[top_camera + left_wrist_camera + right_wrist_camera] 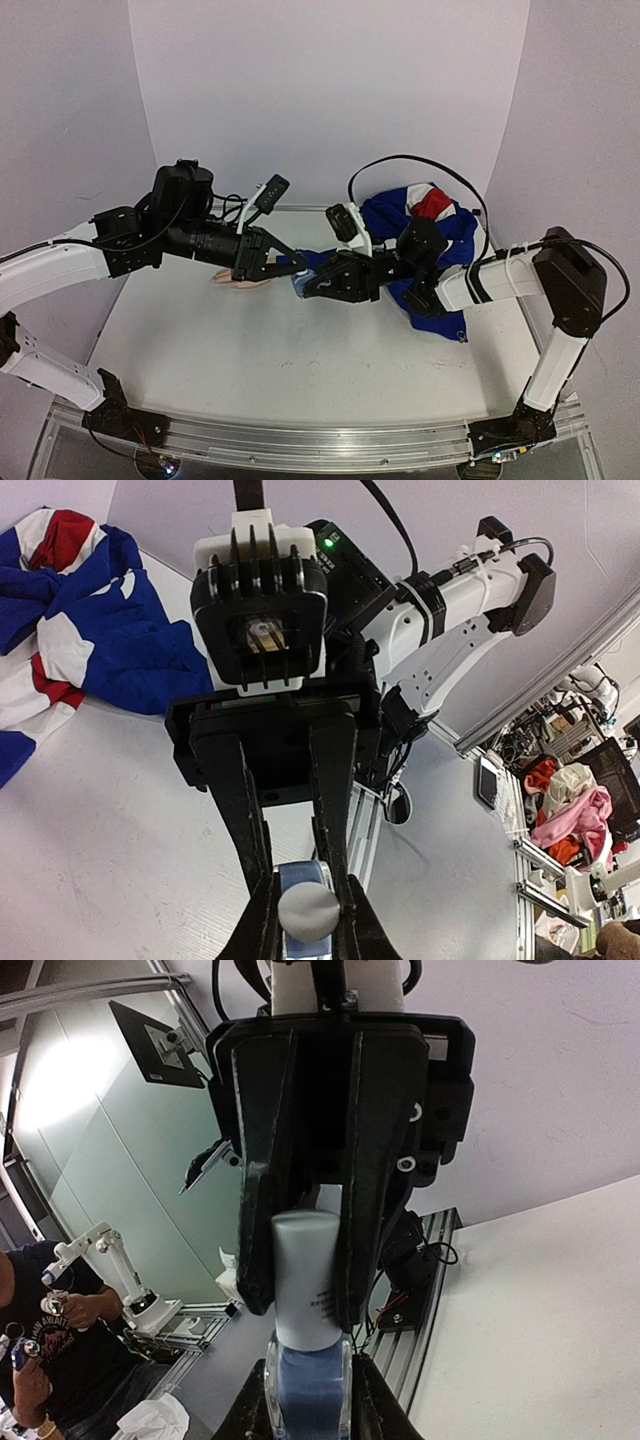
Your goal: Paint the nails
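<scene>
Nails (pixel 216 281) belong to the fingertip end of the pale mannequin hand (pixel 240 280), and in the overhead view they are too small to make out one by one. That hand lies flat on the white desk (pixel 300 370), a little toward 10 o'clock from the desk's middle, with its fingers pointing to 9 o'clock and its wrist end toward 3 o'clock. The two arms meet just above that wrist end. The right claw (pixel 305 1415) comes in from 3 o'clock and is clenched on the blue body of a small bottle (pixel 305 1390), one finger on each side. The left claw (pixel 308 925) comes in from 9 o'clock, facing the other, and is closed tight on the bottle's pale cap (pixel 308 1280). In its own wrist view the round end of the cap shows between its fingertips. The cap sits on the bottle, with no gap visible between them. Whether either claw touches the mannequin hand cannot be told from above. A crumpled blue, white and red cloth (pixel 455 230) lies at 2 o'clock on the desk, behind the right arm and well apart from the fingertips.
</scene>
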{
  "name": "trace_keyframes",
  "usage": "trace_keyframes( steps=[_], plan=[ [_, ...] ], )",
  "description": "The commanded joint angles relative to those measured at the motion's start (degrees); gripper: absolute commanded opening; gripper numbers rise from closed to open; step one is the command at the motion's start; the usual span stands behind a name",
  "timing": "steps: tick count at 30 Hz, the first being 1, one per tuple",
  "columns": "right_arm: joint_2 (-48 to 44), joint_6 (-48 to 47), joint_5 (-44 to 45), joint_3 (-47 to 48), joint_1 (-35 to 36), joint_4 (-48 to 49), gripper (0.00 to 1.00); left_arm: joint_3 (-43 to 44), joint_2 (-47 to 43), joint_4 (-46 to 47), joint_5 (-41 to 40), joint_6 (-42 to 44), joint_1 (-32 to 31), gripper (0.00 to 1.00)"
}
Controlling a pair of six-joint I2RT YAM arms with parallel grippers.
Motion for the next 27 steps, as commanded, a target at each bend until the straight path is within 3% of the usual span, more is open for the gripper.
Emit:
trace_keyframes(
  steps=[1, 3, 5, 7, 8, 9, 10, 12, 14, 19, 22, 27],
  plan=[
    [-2.70, -4.31, 9.12, -0.50, -1.03, 5.07, 0.00, 3.44, 0.17, 0.71, -5.53, -0.90, -0.12, 0.00],
    [-5.54, -9.54, 18.25, -1.87, -1.82, -3.10, 0.00, 3.74, 0.41, -2.12, -13.64, -1.61, -0.12, 0.00],
    [-10.09, -20.94, 39.90, -0.80, -0.30, -22.15, 0.00, 4.72, 1.07, -6.51, -26.66, -4.99, -0.12, 0.00],
    [-13.18, -29.77, 89.17, 1.57, 10.88, -35.91, 0.00, 6.43, 2.87, -12.44, -38.46, -11.48, -0.12, 0.00],
    [-12.92, -33.74, 108.89, 1.01, 15.35, -33.85, 0.00, 7.14, 4.01, -13.90, -39.93, -13.46, -0.12, 0.00],
    [-11.95, -41.32, 118.80, -0.77, 17.70, -26.29, 0.00, 7.69, 5.10, -13.99, -39.56, -14.68, -0.12, 0.00],
    [-10.92, -47.27, 122.19, -1.87, 18.42, -19.81, 0.00, 8.27, 6.22, -13.71, -38.36, -15.56, -0.16, 0.00],
    [-9.86, -49.21, 118.14, -0.09, 18.36, -18.85, 0.00, 9.66, 8.30, -13.12, -35.37, -16.21, -0.12, 0.00],
    [-9.13, -49.90, 107.12, 1.94, 18.43, -19.81, 0.00, 10.85, 9.38, -12.60, -33.06, -15.88, -0.12, 0.00],
    [-9.39, -48.56, 96.37, 2.13, 17.58, -21.16, 0.00, 10.68, 9.38, -11.94, -29.80, -13.70, -0.12, 0.03],
    [-12.04, -46.50, 84.44, 0.09, 14.98, -21.98, 0.00, 9.70, 8.34, -11.16, -27.66, -12.38, -0.03, 0.24],
    [-15.99, -40.75, 59.42, -2.52, 7.13, -24.83, 0.00, 6.62, 4.22, -8.06, -24.91, -8.73, 0.01, 0.67]
  ],
)
